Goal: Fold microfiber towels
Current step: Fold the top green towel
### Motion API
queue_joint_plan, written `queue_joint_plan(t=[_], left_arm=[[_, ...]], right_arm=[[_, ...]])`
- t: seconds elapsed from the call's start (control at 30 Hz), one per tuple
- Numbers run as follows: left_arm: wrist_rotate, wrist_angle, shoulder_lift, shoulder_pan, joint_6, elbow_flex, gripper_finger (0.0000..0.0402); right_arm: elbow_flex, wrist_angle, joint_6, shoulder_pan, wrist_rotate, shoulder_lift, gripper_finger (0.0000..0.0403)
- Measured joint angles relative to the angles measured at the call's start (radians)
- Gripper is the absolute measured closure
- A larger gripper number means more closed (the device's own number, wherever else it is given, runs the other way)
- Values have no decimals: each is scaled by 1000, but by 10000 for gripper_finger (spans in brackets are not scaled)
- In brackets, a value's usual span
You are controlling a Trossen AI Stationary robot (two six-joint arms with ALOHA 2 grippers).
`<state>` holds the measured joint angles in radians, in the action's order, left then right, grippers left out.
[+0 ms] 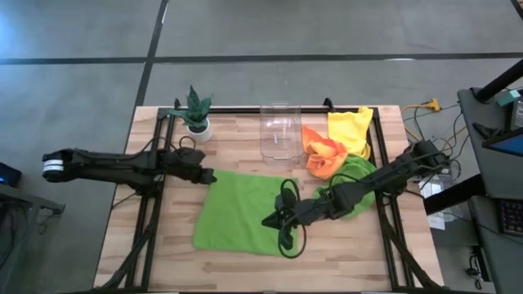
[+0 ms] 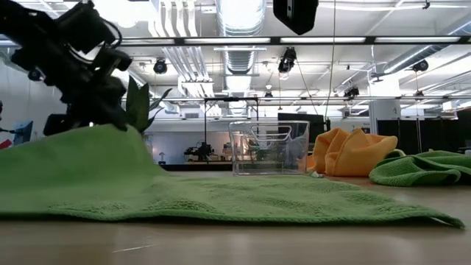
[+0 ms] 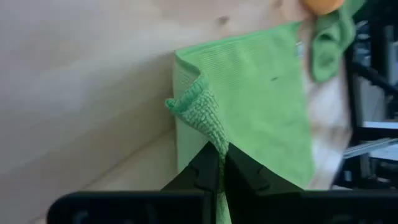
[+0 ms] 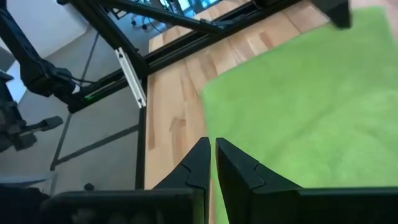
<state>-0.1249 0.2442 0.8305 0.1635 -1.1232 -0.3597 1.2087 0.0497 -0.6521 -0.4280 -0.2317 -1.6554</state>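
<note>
- Pinching a corner of the spread lime green towel point(image 1: 241, 214), the left gripper point(image 1: 209, 175) has its fingers point(image 3: 202, 171) clamped together on the cloth; the corner is lifted off the wooden table point(image 1: 163, 237), forming a peak in the low view.
- Right gripper point(image 1: 270, 220) sits over the same towel, toward its near right part, fingers pressed together with nothing between them.
- Spread towel lies flat at the table's middle, near edge close to the table front.
- Second lime green towel point(image 1: 351, 175) is bunched at right, partly under the right arm.
- Orange towel point(image 1: 323, 153) is crumpled just beside a clear plastic bin point(image 1: 279, 129); yellow towel point(image 1: 351, 126) lies behind it at the far right corner.
- Small potted plant point(image 1: 196, 110) stands at the far left.
</note>
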Motion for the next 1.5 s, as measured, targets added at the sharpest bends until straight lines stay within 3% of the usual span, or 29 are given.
queue_joint_plan(t=[0.3,0.53,0.97,1.5], left_arm=[[-29,-130,172,-1,1,-97,400],[-49,-270,336,-20,2,-200,400],[-90,-372,654,-102,13,-426,400],[-133,-425,941,-121,11,-692,400]], right_arm=[[0,8,-24,-57,-16,0,381],[0,151,-182,-170,-206,0,381],[0,365,-599,-398,-545,0,381],[10,370,-711,-499,-666,1,381]])
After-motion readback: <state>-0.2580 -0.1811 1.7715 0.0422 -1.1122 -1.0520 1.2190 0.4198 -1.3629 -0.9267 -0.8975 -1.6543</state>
